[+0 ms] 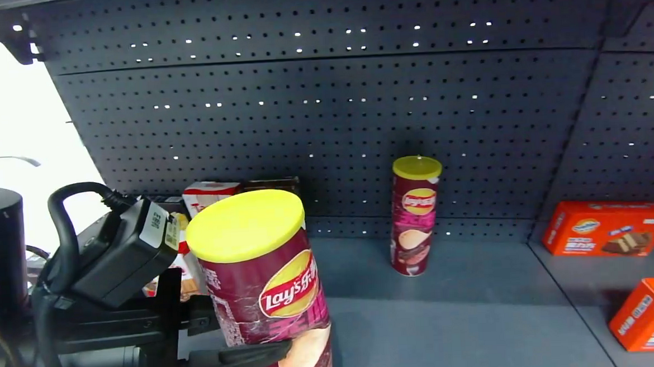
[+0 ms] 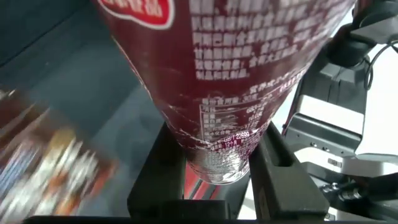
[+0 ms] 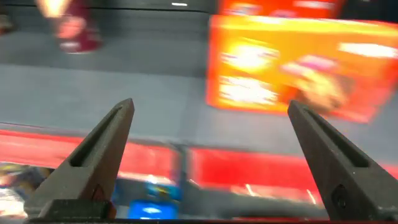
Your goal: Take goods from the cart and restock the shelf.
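Chip can (image 1: 266, 298) in left gripper (image 2: 224, 174)

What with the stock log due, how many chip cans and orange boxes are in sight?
Chip cans: 2, one in the left gripper, one standing on the shelf
Orange boxes: 2
Total: 4

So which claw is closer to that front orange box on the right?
Right. The right gripper is open, facing the front orange box from just off the shelf. The left gripper is far across it, shut on a chip can.
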`<state>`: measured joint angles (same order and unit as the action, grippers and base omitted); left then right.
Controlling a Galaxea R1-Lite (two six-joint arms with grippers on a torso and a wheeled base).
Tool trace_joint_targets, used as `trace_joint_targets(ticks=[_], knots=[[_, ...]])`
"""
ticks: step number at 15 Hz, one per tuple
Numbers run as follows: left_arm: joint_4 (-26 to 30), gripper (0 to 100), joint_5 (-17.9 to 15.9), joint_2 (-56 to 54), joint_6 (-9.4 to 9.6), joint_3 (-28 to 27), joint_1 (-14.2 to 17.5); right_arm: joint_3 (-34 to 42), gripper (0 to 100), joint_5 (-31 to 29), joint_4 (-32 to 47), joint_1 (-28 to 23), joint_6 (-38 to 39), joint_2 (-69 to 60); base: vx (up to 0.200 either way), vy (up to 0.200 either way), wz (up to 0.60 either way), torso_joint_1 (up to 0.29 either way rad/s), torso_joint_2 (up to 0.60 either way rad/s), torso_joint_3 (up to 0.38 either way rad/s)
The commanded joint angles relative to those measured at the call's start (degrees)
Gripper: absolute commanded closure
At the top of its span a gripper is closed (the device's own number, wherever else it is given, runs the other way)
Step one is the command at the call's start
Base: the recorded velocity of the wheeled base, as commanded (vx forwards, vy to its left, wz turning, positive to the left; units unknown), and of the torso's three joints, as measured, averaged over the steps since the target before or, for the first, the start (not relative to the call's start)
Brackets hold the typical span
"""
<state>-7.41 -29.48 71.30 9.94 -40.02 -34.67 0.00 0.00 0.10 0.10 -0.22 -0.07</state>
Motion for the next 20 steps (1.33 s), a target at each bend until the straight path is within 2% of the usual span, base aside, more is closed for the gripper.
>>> trace_joint_targets(ticks=[1, 2, 11, 20], knots=[[-0.06, 100, 0.03, 0.33, 0.0, 0.03, 0.04, 0.0, 0, 0.0, -0.01, -0.01, -0.04, 0.07, 0.0, 0.0, -0.6, 0.007, 0.01, 0.007], [-0.06, 100, 0.03, 0.42, 0.0, 0.03, 0.13, 0.0, 0, 0.0, -0.01, -0.01, -0.04, 0.07, 0.0, 0.0, -0.6, 0.002, 0.01, 0.002], [-0.15, 100, 0.3, 0.59, 0.08, 0.21, 2.68, 0.0, 0, 0.0, -0.01, -0.1, -0.04, 0.07, 0.0, 0.0, 0.0, 0.0, 0.0, 0.0], [-0.15, 100, 0.3, 0.5, 0.08, 1.0, 2.68, 0.0, 0, 0.0, -0.01, -0.01, 0.13, 0.07, 0.0, 0.0, 0.07, 0.0, 0.0, 0.001]])
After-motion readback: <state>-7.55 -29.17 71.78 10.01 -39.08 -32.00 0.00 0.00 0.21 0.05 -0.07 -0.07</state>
